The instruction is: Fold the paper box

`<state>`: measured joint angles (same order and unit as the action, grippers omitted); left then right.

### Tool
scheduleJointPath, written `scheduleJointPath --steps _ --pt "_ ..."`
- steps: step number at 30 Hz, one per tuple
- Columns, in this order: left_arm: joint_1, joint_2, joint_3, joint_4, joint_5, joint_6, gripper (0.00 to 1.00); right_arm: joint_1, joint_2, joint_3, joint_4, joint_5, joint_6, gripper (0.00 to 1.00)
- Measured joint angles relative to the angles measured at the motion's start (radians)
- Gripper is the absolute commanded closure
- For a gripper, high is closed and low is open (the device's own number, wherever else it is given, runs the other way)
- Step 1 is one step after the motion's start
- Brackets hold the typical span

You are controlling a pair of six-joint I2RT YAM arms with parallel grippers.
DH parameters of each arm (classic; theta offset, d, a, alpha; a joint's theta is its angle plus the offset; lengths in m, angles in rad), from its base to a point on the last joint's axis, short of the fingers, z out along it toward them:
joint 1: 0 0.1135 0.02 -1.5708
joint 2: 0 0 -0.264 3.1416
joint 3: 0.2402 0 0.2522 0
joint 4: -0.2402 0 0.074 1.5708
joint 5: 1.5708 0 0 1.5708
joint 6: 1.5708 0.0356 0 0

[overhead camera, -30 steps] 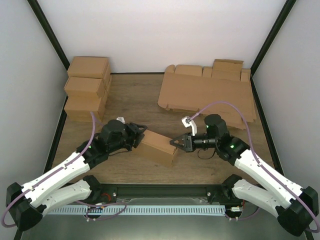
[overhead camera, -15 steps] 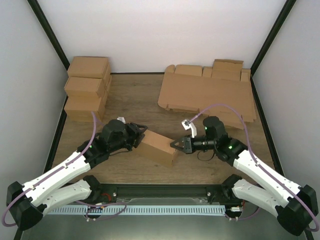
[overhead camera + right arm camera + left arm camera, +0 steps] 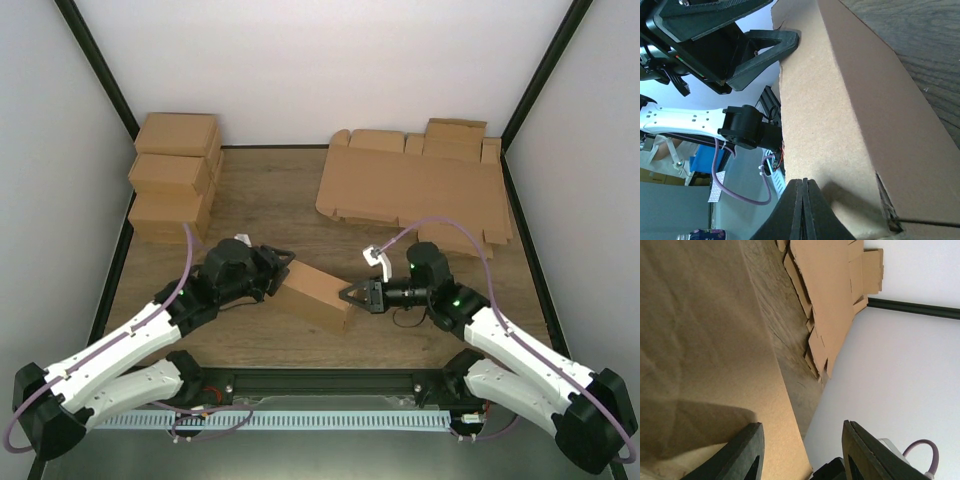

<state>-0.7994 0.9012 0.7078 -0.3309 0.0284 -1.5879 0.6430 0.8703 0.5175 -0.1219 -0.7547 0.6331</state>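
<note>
Wooden surface (image 3: 270,190) with white walls, and a brown paper box (image 3: 315,292) lying near the front between two claws.
At the back right lies a big pile of flat cardboard sheets (image 3: 410,185), and at the back left a stack of finished boxes (image 3: 175,175). The paper box is already box-shaped and sits a bit crooked in the middle. The left claw (image 3: 283,270) is at its left end, about half open, with one finger against the cardboard, gripping nothing that I can see. The right claw (image 3: 348,296) is closed tight, holds nothing, and its tip pokes the right end. The box looks light and thin, so it may slide or dent. It is probably best pinched gently on an end wall or edge, not pushed on a flat side.
</note>
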Motion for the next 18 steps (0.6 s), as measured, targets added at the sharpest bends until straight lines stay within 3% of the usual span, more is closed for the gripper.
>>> scheduleJointPath --steps 3,6,8,14,18 --pt "0.003 0.005 0.029 -0.042 -0.011 0.023 0.56 0.000 0.006 0.008 -0.006 0.006 -0.006 0.99" --pt "0.055 0.010 0.085 -0.124 -0.025 0.072 0.77 0.000 0.016 0.016 -0.013 0.009 -0.013 0.99" --pt "0.152 0.010 0.128 -0.176 -0.014 0.130 0.95 0.000 0.021 0.020 -0.014 0.010 -0.016 0.99" --pt "0.452 0.001 0.159 -0.202 0.111 0.277 0.96 0.000 0.036 0.029 -0.013 0.007 -0.022 0.99" --pt "0.552 0.016 0.100 -0.118 0.274 0.327 0.96 0.000 0.041 0.038 -0.021 0.007 -0.030 0.99"
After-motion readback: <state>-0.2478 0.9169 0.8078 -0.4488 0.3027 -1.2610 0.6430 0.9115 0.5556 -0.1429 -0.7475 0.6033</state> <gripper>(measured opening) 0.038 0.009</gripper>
